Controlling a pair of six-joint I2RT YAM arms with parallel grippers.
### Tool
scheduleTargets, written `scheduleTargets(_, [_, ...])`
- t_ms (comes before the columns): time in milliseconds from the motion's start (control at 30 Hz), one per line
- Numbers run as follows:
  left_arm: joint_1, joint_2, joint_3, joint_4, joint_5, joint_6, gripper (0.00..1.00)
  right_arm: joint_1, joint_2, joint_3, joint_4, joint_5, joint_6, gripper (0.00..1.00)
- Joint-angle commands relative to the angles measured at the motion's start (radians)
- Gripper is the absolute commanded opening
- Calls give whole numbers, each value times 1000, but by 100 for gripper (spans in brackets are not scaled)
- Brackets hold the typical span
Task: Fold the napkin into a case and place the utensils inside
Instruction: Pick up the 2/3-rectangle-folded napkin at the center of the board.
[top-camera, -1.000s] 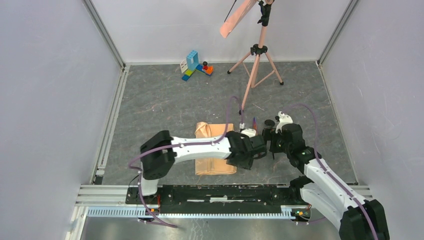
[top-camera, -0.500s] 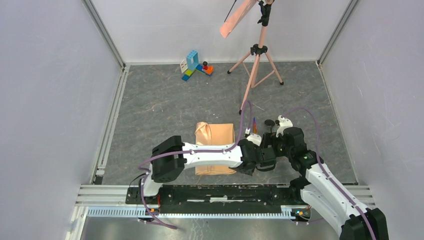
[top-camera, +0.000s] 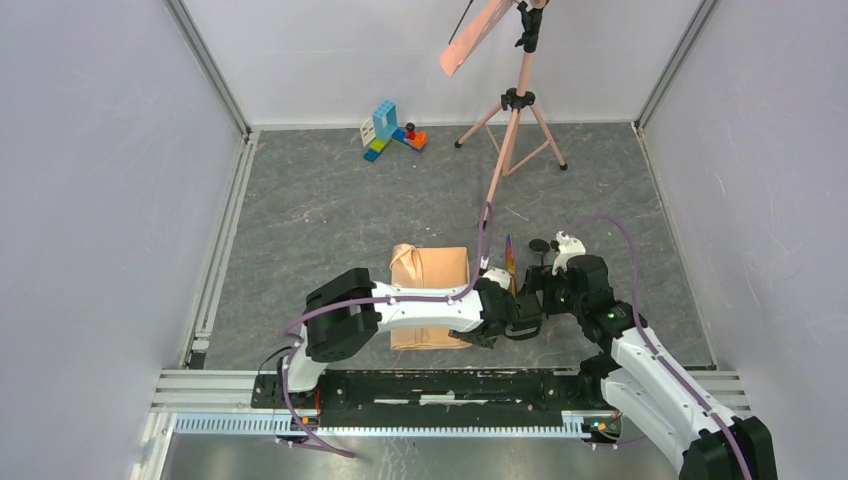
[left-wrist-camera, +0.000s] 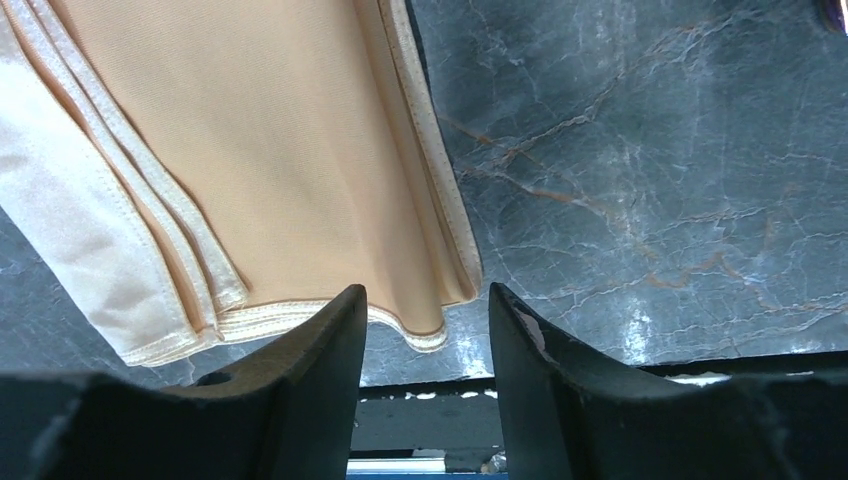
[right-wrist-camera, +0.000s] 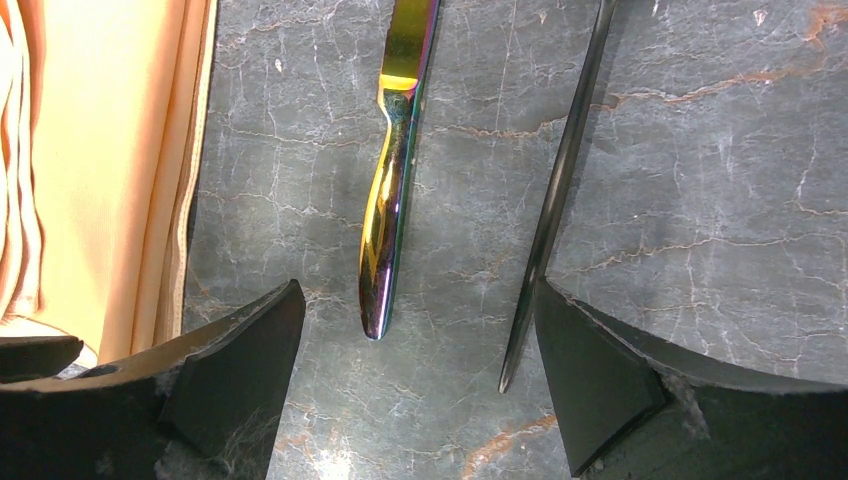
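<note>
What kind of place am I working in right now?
Most likely a lab robot test cell, not a dining room. Plain white wall panels in aluminium framing enclose a marble-patterned tabletop, with a pink tripod and toy blocks at the back.

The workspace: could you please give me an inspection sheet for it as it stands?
Surface: grey marbled table.
Job's things: napkin folded in layers; iridescent knife and black utensil lie beside it, apart, not inside.
Clutter: toy blocks and pink tripod at the far side.
Grippers: left gripper open at the napkin's corner; right gripper open over the utensils' near ends.
Cables: purple cables along both arms, one arching up.
Surroundings: white walls, aluminium rails.
</note>
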Motion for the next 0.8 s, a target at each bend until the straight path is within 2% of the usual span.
scheduleTargets(0, [4,20,-5,59,0,-24,54,-3,7,-2,22,5,0,90])
scheduleTargets(300, [12,57,-15,80,26,-5,51,-2,21,-5,32,-1,-4,90])
scheduleTargets(500, [17,48,-51,104,28,16,28,-4,46,-9,58,-60,-18,92])
scheduleTargets(600, [23,12,-70,96,6,21,9,-4,67,-18,96,-114,-18,95])
scheduleTargets(767, [26,-81,-104,104,-11,44,2,-5,145,-17,204,-234,40,97])
